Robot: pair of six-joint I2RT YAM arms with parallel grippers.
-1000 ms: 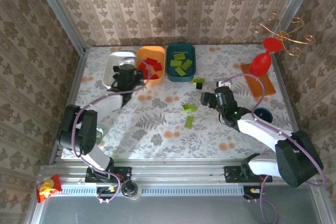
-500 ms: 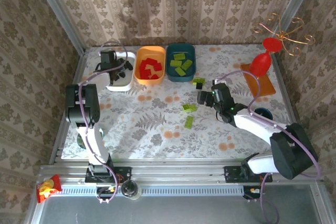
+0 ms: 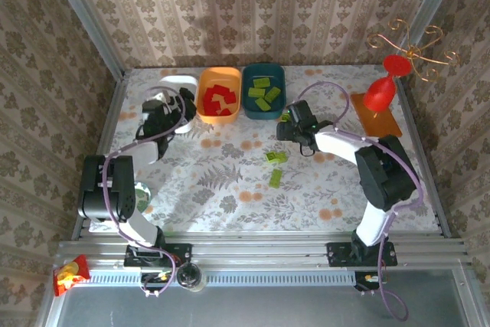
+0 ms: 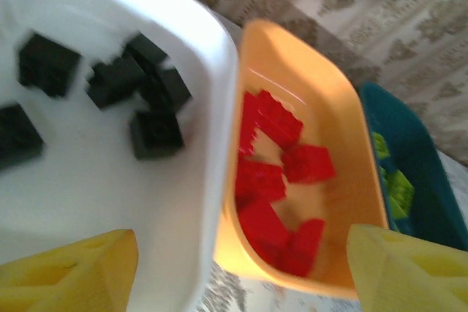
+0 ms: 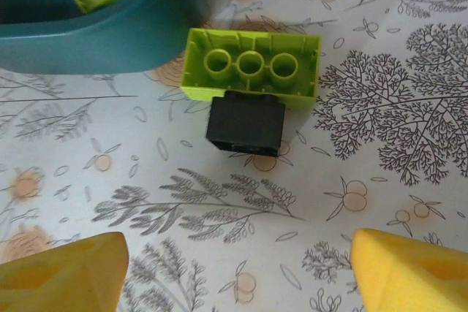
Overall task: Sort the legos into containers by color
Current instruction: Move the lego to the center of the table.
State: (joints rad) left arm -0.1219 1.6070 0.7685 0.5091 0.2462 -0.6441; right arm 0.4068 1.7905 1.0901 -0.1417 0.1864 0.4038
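At 12 o'clock from right gripper [image 5: 234,275], fingers spread empty, black brick [image 5: 246,123] lies 3-to-9 against lime brick [image 5: 252,67]

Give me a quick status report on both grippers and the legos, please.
Left gripper open, empty, over white tray. Right gripper open above black lego touching lime lego beside teal tray. Nothing blocking.
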